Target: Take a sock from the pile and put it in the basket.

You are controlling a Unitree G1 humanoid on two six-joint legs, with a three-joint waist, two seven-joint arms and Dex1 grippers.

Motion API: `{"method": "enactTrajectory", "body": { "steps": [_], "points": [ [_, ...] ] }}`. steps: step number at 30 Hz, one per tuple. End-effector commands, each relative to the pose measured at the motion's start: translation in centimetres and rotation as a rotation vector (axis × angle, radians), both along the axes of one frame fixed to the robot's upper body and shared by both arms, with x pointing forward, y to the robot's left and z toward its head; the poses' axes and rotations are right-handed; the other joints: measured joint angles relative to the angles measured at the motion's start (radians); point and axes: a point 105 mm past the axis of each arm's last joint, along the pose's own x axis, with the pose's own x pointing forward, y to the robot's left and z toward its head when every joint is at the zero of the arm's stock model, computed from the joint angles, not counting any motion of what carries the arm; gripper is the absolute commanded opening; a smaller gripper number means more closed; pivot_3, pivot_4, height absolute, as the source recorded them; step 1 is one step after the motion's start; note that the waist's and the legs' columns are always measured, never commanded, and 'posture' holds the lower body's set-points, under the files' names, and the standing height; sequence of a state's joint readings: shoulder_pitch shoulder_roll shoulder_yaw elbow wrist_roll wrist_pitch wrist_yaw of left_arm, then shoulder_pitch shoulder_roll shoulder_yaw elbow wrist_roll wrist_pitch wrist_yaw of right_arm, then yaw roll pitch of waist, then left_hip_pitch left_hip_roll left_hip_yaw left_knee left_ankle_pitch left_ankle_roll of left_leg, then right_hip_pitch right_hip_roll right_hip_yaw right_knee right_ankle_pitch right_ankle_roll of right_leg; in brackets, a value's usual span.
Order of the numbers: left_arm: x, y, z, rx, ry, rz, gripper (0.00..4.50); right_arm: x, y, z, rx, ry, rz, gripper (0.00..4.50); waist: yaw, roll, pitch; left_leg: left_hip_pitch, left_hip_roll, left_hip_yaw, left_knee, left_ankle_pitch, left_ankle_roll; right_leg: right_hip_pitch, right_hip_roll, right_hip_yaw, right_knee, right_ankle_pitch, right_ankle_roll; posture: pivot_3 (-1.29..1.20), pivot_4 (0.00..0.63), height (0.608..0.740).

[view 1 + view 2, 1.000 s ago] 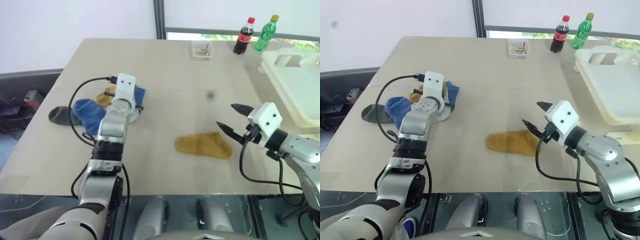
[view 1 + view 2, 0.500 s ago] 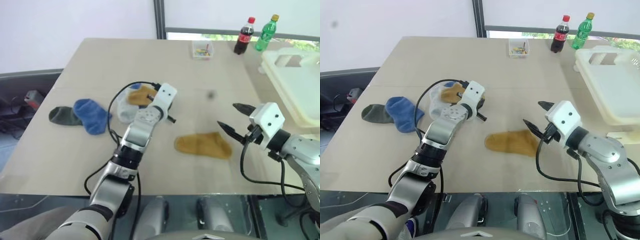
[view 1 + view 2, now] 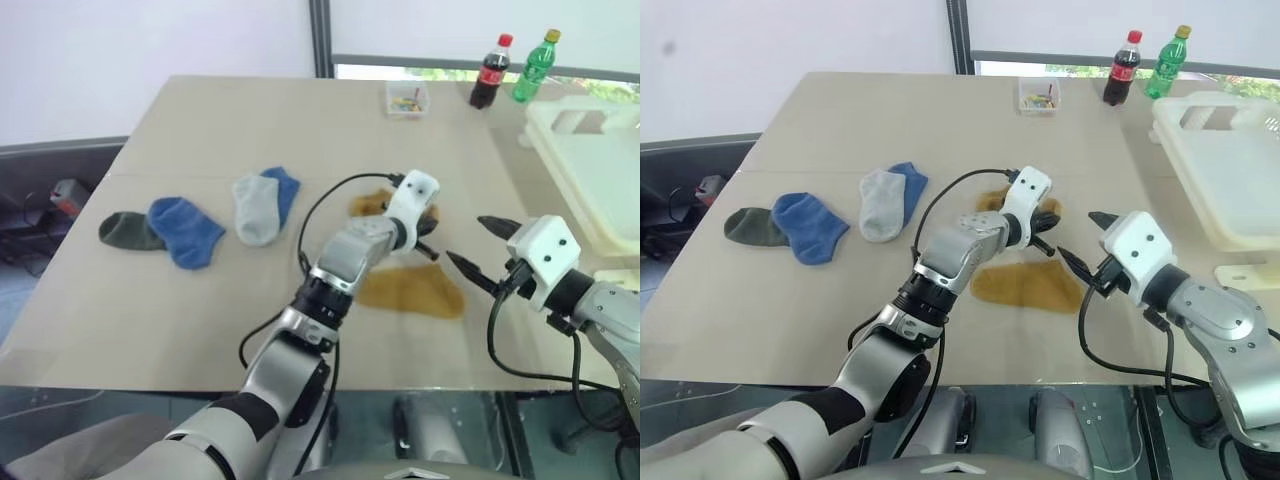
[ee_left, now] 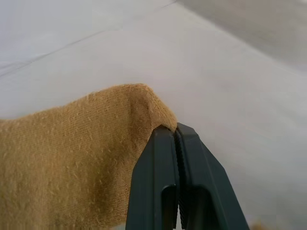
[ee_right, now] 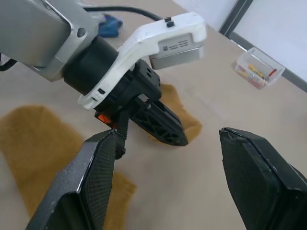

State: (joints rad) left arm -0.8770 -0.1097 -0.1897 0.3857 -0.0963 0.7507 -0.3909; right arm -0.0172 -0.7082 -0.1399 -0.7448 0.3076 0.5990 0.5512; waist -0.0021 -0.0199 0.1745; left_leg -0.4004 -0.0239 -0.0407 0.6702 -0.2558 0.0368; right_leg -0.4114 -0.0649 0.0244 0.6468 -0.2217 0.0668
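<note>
Since a second ago the left arm has swung across the tabletop (image 3: 200, 300) from the pile on the robot's left toward the middle, carrying a mustard sock (image 3: 375, 203) with it. Left pincer (image 3: 1052, 234) now sits just ahead of the right pincer (image 3: 478, 246). In the left wrist view its two fingers (image 4: 158, 191) are pressed together with the edge of the mustard sock's fabric right at their tips; the sock trails back from there and looks to rest on the tabletop beyond the pincer. Whether the fabric is truly clamped or merely touching I cannot tell for certain.

Right pincer has hardly shifted. Its fingers (image 5: 96, 182) stand wide apart with nothing between them, pointed toward the left pincer.

A second mustard sock (image 3: 410, 290) lies flat on the tabletop just beneath and nearer than both pincers, same place as before.

Left behind in the pile area: a dark green sock (image 3: 125, 231) touching a blue sock (image 3: 185, 230), then a light grey sock (image 3: 255, 208) overlapping another blue sock (image 3: 284, 190).

Basket (image 3: 590, 170) stands at the far right edge of the tabletop, well apart from every sock.

Far edge: small clear box (image 3: 405, 99), cola bottle (image 3: 488, 73), green bottle (image 3: 531, 66).
</note>
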Motion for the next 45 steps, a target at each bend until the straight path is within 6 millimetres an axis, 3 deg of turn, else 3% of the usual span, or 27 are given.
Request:
{"method": "enactTrajectory", "body": {
  "steps": [1,4,7,12,20,23,30,31,36,39,44,45],
  "points": [
    [0.6,1.9,2.5,-0.056,-0.063,0.006,1.79,0.7,-1.3,0.3,-0.029,-0.028,-0.046,3.51,-0.005,0.000,0.000,0.001,0.000,0.000,0.000,0.000,0.000,0.000,0.000,0.000,0.000,0.000,0.000,0.00,0.150,0.740],
    [1.4,4.7,3.9,-0.061,-0.129,0.046,3.10,2.0,-2.2,-0.6,-0.027,0.016,-0.083,3.51,-0.012,0.000,0.000,0.001,0.000,0.001,0.000,0.000,0.000,0.000,0.000,0.002,0.000,0.000,0.000,0.00,0.150,0.740],
    [2.0,7.4,4.7,-0.087,-0.130,0.062,3.10,3.6,-2.1,-1.0,-0.005,0.038,-0.100,3.51,-0.011,0.000,0.000,0.002,0.001,0.002,0.000,0.000,0.000,0.000,0.000,0.002,0.001,0.000,0.000,0.00,0.150,0.740],
    [4.1,11.3,3.3,-0.009,-0.119,0.179,3.10,6.3,-0.9,-2.0,0.029,0.079,-0.119,3.51,-0.009,0.000,0.000,0.002,0.000,0.002,0.000,0.000,0.000,0.000,0.000,0.002,0.001,0.000,0.000,0.00,0.150,0.740],
    [5.1,12.9,-0.5,0.074,-0.042,0.261,3.10,9.9,0.2,-4.2,0.038,0.130,-0.178,3.51,-0.001,0.000,0.000,-0.001,-0.002,0.000,0.000,0.003,-0.005,-0.001,-0.002,0.001,-0.001,0.000,0.000,0.00,0.150,0.740],
    [5.0,12.4,-1.4,0.059,-0.016,0.247,3.10,11.0,0.4,-5.4,0.026,0.154,-0.201,3.51,-0.003,0.001,0.000,0.000,-0.002,0.000,0.000,0.003,-0.005,-0.001,-0.002,0.001,-0.001,0.000,0.000,0.00,0.150,0.740],
    [5.1,11.1,-1.3,-0.095,0.047,0.232,0.16,12.0,0.8,-7.4,-0.006,0.180,-0.200,0.48,-0.005,0.000,0.000,0.001,-0.002,0.000,0.000,0.002,-0.003,0.000,-0.002,0.001,0.002,0.000,0.000,0.00,0.150,0.740],
    [5.1,11.1,-1.0,-0.138,0.060,0.233,0.02,12.0,0.8,-7.3,-0.004,0.176,-0.201,0.11,-0.005,0.000,0.000,0.001,-0.002,0.000,0.000,0.002,-0.003,0.000,-0.002,0.001,0.002,0.001,0.000,0.00,0.150,0.740],
    [4.9,11.7,0.2,-0.305,0.125,0.237,0.02,11.7,0.5,-6.6,0.004,0.154,-0.178,0.11,-0.012,0.001,0.000,0.001,-0.002,0.000,0.000,0.002,-0.003,0.000,-0.002,0.001,0.002,0.001,0.000,0.00,0.150,0.740],
    [4.6,12.3,0.4,-0.318,0.123,0.230,0.00,11.4,0.6,-6.0,0.041,0.162,-0.150,0.94,-0.012,0.000,0.000,0.001,-0.002,0.000,0.000,0.002,-0.003,0.000,-0.002,0.001,0.002,0.001,0.000,0.00,0.150,0.740],
    [4.0,13.5,1.0,-0.320,0.107,0.238,0.00,10.5,0.0,-5.4,-0.023,0.107,-0.136,3.02,-0.012,0.001,0.000,0.001,-0.001,0.000,0.000,0.002,-0.004,-0.001,-0.002,0.001,0.002,0.001,0.000,0.00,0.150,0.740],
    [3.9,14.1,1.1,-0.314,0.098,0.247,0.00,10.0,0.0,-5.1,-0.028,0.098,-0.117,3.02,-0.012,0.001,0.000,0.001,-0.001,0.000,0.000,0.002,-0.004,-0.001,-0.002,0.001,0.002,0.001,0.000,0.00,0.150,0.740]
  ]
}}
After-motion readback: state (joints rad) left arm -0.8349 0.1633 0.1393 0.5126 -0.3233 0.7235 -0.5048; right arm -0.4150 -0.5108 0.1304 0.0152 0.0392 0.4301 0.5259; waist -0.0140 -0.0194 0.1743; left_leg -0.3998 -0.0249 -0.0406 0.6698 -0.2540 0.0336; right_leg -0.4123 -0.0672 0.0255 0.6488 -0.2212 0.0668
